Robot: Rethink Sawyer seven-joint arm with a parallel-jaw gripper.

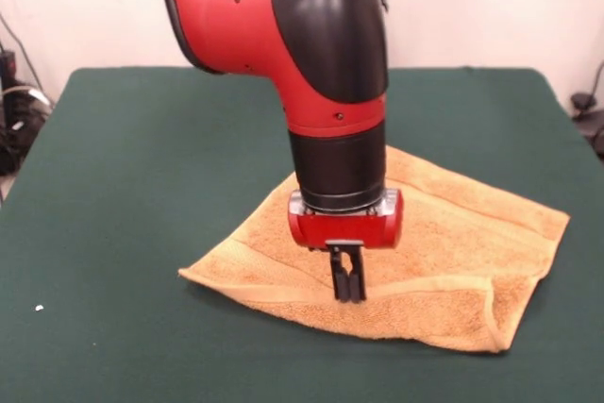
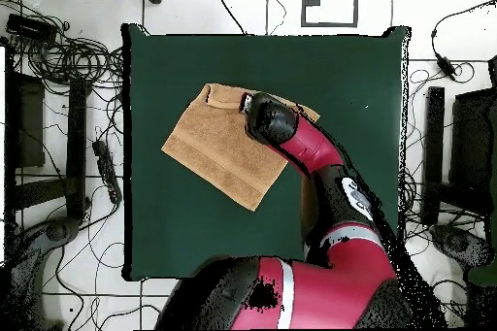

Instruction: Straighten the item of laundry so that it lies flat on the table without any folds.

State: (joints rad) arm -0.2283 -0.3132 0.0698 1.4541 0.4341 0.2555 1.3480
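Observation:
The item of laundry [image 1: 453, 233], a golden-orange towel, lies spread at an angle on the green table [image 1: 142, 139], right of centre and near the front edge. Its near right corner [image 1: 500, 313] is folded over in a narrow strip. My gripper [image 1: 348, 295] points straight down, its fingers [image 1: 342, 276] close together and resting on the cloth at the woven band near the front hem. In the overhead view the towel [image 2: 214, 148] lies in the upper left part of the table [image 2: 340, 75]. The arm's wrist [image 2: 270, 119] covers the towel's right part and hides the gripper there.
A small white speck [image 1: 39, 308] lies on the table near the front left. Cables [image 2: 68, 55] and dark equipment [image 2: 24, 118] crowd the floor round the table. The arm [image 2: 330, 177] reaches across the table's lower right part.

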